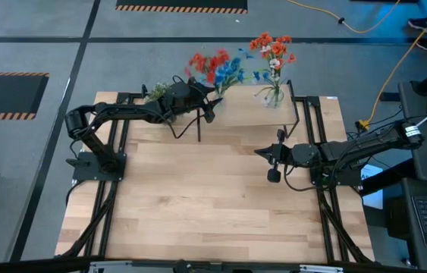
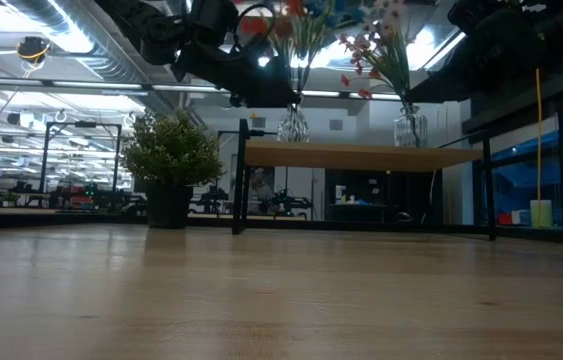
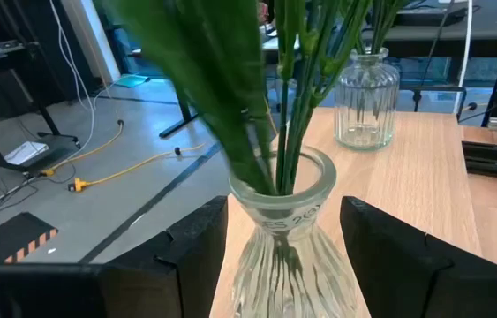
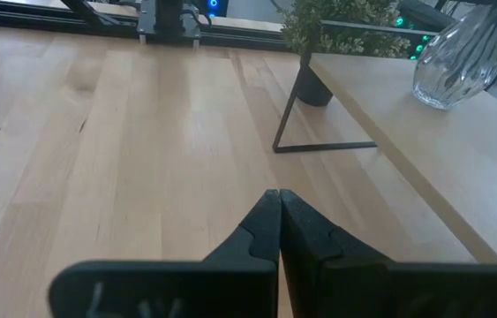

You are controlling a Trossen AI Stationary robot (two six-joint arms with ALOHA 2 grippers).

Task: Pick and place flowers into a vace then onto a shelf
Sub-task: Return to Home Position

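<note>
A ribbed glass vase stands on the light-wood shelf near its left end and holds red and blue flowers on green stems. My left gripper is open and level, with one finger on each side of the vase's neck and a slim gap at either side. A second vase with red-orange and pale flowers stands farther right on the shelf. My right gripper is shut on nothing and hangs above the table, right of centre.
A bushy potted plant stands at the shelf's left end, beside my left arm. The shelf's thin black legs reach down to the tabletop. The near half of the table is bare wood. Cables lie on the floor beyond the far edge.
</note>
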